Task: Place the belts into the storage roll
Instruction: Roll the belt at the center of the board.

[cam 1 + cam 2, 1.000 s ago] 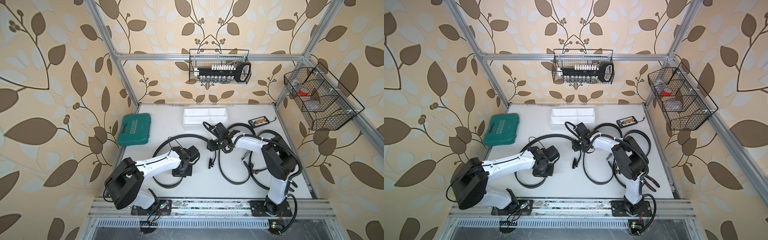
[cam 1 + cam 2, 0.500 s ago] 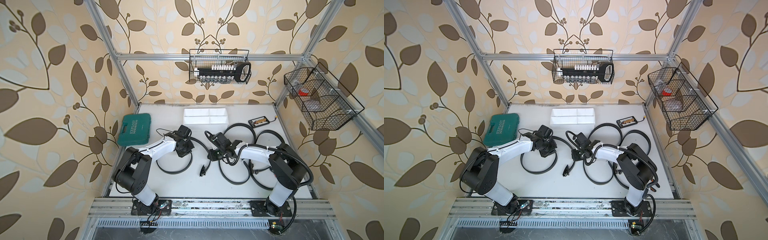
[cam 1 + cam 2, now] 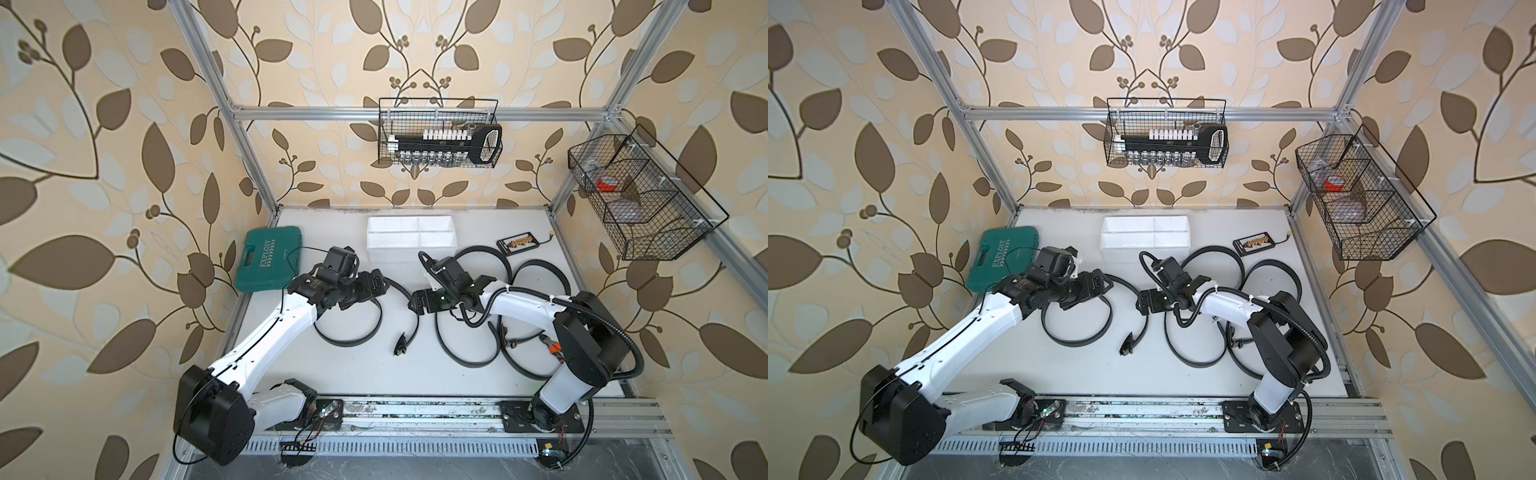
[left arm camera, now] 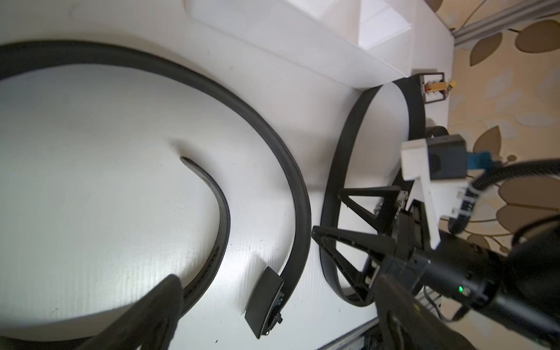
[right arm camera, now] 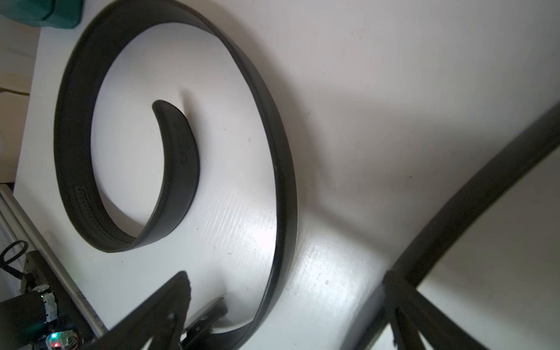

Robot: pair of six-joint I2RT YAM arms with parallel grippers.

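Three black belts lie loose on the white table. The nearest belt (image 3: pixel 353 338) curls in a spiral between my arms, its buckle (image 3: pixel 401 347) standing on edge. The other two belts (image 3: pixel 465 357) (image 3: pixel 536 266) loop under and beyond the right arm. The white storage box (image 3: pixel 409 239) (image 3: pixel 1144 237) sits at the back. My left gripper (image 3: pixel 380 284) (image 4: pixel 278 303) is open, with the buckle (image 4: pixel 265 303) on the table below, untouched. My right gripper (image 3: pixel 413 305) (image 5: pixel 285 303) faces it, open, astride the spiral belt's strap (image 5: pixel 281 212) without gripping it.
A green tool case (image 3: pixel 268 264) lies at the back left. A small black charger board (image 3: pixel 515 243) sits at the back right. Wire baskets (image 3: pixel 438 133) (image 3: pixel 640 199) hang on the back and right walls. The right arm's cable hose (image 3: pixel 602 316) arches over its elbow.
Both grippers have opened. The left arm swung up from the front toward the middle, and the left belt went from a wide loop to a tighter spiral. The right gripper barely shifted.
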